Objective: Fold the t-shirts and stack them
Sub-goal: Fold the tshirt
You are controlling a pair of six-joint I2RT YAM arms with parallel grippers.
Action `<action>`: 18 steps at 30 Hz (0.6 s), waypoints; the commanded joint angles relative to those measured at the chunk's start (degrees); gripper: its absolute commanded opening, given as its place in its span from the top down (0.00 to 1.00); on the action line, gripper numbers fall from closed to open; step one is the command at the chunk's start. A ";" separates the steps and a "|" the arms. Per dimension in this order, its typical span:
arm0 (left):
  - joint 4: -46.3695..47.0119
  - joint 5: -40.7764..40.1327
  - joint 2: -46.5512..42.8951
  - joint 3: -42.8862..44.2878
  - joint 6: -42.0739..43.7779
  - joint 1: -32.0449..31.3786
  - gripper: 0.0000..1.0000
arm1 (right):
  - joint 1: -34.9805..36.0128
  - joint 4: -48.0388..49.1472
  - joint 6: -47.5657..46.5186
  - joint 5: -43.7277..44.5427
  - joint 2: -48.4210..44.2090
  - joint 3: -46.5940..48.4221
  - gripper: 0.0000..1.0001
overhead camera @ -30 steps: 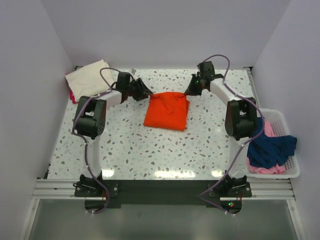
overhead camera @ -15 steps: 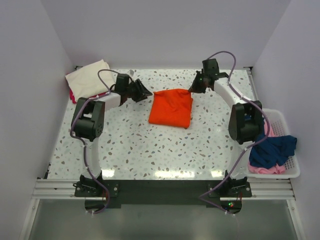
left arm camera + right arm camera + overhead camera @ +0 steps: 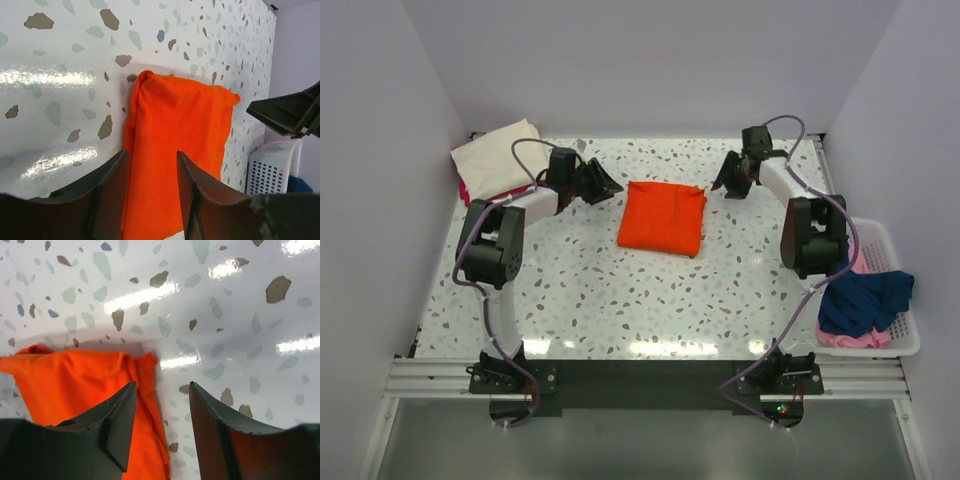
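orange shirt (image 3: 663, 217) folded flat, desk (image 3: 620, 300) centre toward far edge. left gripper (image 3: 608, 185) spread, empty, beside its left edge; right gripper (image 3: 728, 185) spread, empty, beside its right. likely next: pinch all layers, lift level, lay square on cream shirt (image 3: 495, 152), far left corner.

Right gripper open over the corner of the folded orange shirt

The right gripper (image 3: 162, 390) has its two dark jaws spread apart with nothing pinched between them. The rumpled edge of the orange t-shirt (image 3: 75, 380) lies in the gap beside the left jaw, and the rest of the cloth spreads away to the left of the gripper. Ahead and to the right there is glossy white terrazzo tabletop (image 3: 225, 315), speckled grey, brown and blue, with streaks of glare.
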 commanded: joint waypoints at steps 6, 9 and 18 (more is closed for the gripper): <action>-1.41 -2.10 -3.46 4.07 2.36 -6.62 0.65 | 10.49 1.77 -0.95 9.36 -16.12 -7.11 0.54; -1.05 -2.97 -1.45 4.87 2.00 -9.17 0.71 | 14.27 5.11 -0.15 9.46 -15.08 -9.84 0.55; -1.14 -11.76 2.87 -0.65 -1.25 -12.25 0.84 | 19.02 7.31 -1.56 11.65 -5.42 -10.54 0.54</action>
